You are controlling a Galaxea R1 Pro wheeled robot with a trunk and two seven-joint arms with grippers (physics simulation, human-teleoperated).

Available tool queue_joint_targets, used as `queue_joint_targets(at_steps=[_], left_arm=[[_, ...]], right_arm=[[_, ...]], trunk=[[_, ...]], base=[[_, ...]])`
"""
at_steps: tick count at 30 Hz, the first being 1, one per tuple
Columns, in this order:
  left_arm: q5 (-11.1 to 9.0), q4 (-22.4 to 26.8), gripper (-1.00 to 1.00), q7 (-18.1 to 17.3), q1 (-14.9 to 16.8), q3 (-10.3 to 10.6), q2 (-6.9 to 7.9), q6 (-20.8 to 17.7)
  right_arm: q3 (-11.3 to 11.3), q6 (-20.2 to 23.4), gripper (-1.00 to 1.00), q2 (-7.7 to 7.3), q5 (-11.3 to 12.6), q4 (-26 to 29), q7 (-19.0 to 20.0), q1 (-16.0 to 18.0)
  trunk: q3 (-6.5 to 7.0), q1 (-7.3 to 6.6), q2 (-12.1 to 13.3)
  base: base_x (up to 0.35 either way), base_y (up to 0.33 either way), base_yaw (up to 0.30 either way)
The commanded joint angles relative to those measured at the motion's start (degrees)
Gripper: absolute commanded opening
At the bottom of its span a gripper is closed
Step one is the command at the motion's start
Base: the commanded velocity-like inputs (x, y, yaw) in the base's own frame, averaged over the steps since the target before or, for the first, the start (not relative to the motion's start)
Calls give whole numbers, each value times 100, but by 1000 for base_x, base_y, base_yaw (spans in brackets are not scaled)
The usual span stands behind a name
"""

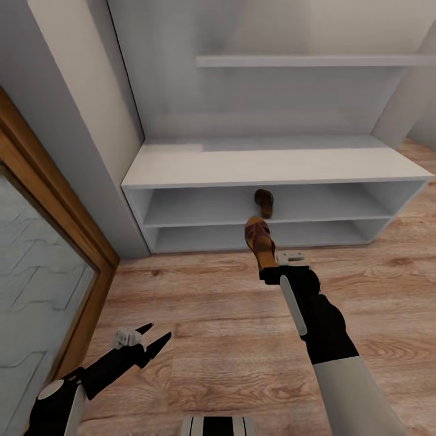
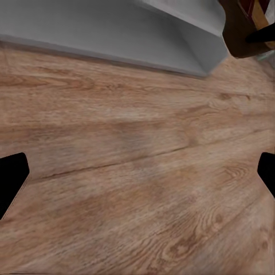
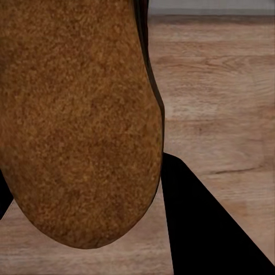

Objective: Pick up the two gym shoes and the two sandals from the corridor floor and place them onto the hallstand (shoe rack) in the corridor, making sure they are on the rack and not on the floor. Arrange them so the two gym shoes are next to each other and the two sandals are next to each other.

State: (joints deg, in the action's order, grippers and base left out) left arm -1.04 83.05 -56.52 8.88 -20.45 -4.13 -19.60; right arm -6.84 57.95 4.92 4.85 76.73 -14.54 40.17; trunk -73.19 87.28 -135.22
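Hanging low over the corridor floor (image 1: 212, 339), the left gripper (image 1: 151, 340) has its jaws spread, holding nothing; ahead, the right gripper (image 1: 275, 266) pinches one sandal (image 1: 260, 241) in front of the hallstand (image 1: 272, 166); another sandal (image 1: 264, 202) rests on its upper open tier.

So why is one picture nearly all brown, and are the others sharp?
Right wrist view: the held sandal sits so close to the lens that its grainy tan sole covers most of the frame. Head view: soft, even light, edges slightly blurred, the second sandal dim in the rack's shaded upper tier. Left wrist view: the floor's wood grain is fairly crisp, with no glare.
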Motion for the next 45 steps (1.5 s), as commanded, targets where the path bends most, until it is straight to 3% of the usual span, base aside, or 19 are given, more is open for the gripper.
queue_joint_targets(at_steps=[1,13,32,34,41,45], left_arm=[[-1,0,100,0,0,-1,0,0],[-2,1,100,-5,0,-1,0,0],[-7,1,100,-8,0,8,-2,0],[-9,1,100,-12,0,11,-2,0],[-10,1,100,-16,0,14,-6,0],[-11,1,100,-16,0,15,-7,0]], right_arm=[[0,-3,-100,0,16,0,-5,0],[-1,-3,-100,0,15,0,-5,0],[13,-36,-100,3,11,-81,3,-2],[7,-59,-100,6,9,-200,3,-1],[2,-476,-100,9,-2,-1451,4,-1],[6,-707,-100,4,2,-1759,4,-3]], trunk=[[-2,0,0],[-26,0,0],[-27,0,0],[-27,0,0],[-27,0,0],[-27,0,0]], base=[[0,-76,255],[0,-230,248],[39,-22,15],[32,0,0],[8,0,0],[1,0,0]])
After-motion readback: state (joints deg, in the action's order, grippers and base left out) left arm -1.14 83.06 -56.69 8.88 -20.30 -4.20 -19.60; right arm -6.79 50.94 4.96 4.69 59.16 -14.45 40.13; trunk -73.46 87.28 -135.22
